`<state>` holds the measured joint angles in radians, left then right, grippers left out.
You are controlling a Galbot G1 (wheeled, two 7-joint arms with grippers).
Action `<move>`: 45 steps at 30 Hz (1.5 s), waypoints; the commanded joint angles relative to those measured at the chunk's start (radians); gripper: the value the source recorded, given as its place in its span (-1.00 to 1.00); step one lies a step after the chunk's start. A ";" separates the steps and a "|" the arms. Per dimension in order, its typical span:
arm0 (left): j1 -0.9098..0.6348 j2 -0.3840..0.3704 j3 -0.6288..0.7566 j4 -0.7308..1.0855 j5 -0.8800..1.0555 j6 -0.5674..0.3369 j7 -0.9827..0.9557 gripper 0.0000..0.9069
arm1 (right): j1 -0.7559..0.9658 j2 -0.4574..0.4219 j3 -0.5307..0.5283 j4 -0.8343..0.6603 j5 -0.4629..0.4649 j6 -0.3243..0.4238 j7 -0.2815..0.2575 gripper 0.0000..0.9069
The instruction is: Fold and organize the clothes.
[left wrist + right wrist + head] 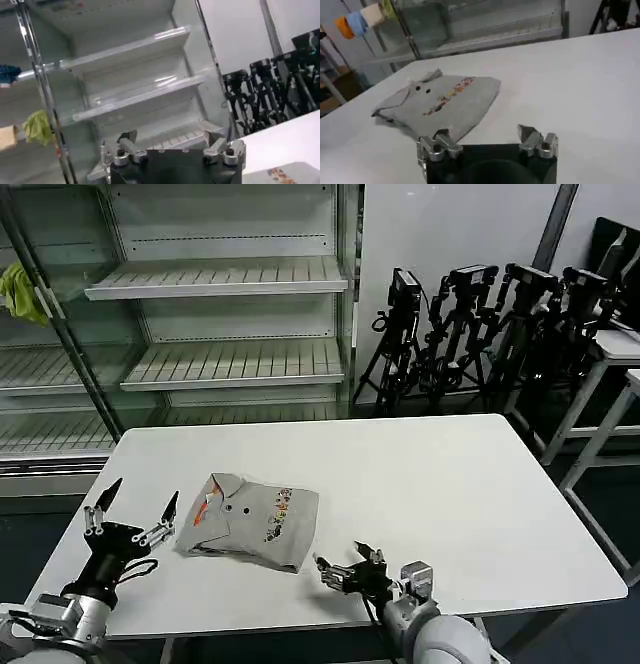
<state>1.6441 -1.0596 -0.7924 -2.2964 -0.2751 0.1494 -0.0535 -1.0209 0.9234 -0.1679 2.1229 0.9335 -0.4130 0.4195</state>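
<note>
A wide white rectangular table (450, 494) carries a single light grey short-sleeved cotton shirt (250, 522), folded into a compact packet with a collar, two dark buttons and a strip of small multicolour print across its front; a red-orange stripe shows inside the collar. The shirt lies on the table between the two pincers, closer to the right one. The left gripper (135, 506) is held high, to the left of the shirt, tilted upward, its two pointed fingers (105, 494) spread wide apart and holding nothing. The right gripper (345, 569) sits low near the table's front edge, just beside the shirt's near corner and apart from the cloth; in the right wrist view (487, 140) its jaws appear open and empty, and the head view confirms it. Beyond the left gripper, past the table, stand pale metal shelves (215, 284), with a small yellow-green rag (20, 289) hanging at their side.
</note>
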 commanded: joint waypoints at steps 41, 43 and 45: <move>0.025 -0.033 -0.015 0.020 0.018 -0.051 0.006 1.00 | 0.103 0.044 -0.008 -0.144 -0.058 -0.025 -0.053 -1.00; 0.020 -0.033 -0.007 0.025 0.018 -0.053 0.006 1.00 | 0.095 0.020 0.012 -0.124 -0.057 -0.026 -0.056 -1.00; 0.013 -0.033 0.002 0.028 0.018 -0.053 0.006 1.00 | 0.079 -0.029 0.041 -0.099 -0.052 -0.032 -0.065 -1.00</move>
<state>1.6661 -1.0922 -0.8058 -2.2763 -0.2579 0.0976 -0.0473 -0.9107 1.0719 -0.2076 1.9204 0.8686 -0.4240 0.3651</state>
